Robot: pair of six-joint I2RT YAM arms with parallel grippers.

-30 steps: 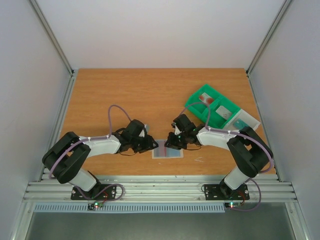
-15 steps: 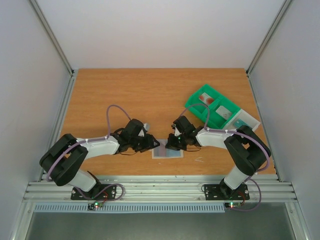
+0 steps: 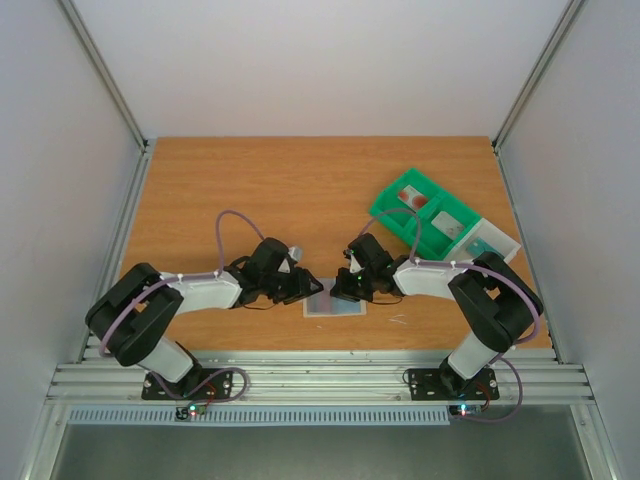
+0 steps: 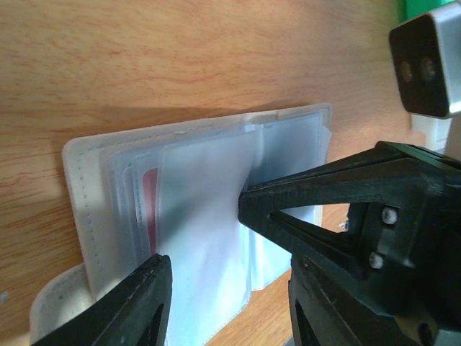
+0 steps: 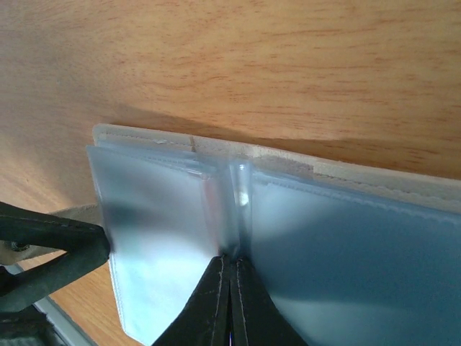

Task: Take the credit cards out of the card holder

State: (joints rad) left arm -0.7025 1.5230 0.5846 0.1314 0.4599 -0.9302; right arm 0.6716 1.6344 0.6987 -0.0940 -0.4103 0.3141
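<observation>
Now | left hand (image 4: 227,288) is hovering part open over card holder (image 4: 85,189) | right hand (image 5: 230,272), fingers pressed together, is touching its clear sleeves' centre fold

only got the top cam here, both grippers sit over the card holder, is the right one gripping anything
Observer: In the right wrist view, the right gripper is shut, with its tips at the centre fold of the clear sleeves in the card holder. I cannot tell if a sleeve is pinched between them.
Operator: and the left
Observer: The left gripper is open, with its fingers on either side of a frosted sleeve.
Operator: any card showing
Observer: A pinkish-red card shows through a sleeve near the holder's stitched edge. It is not yet out.
</observation>
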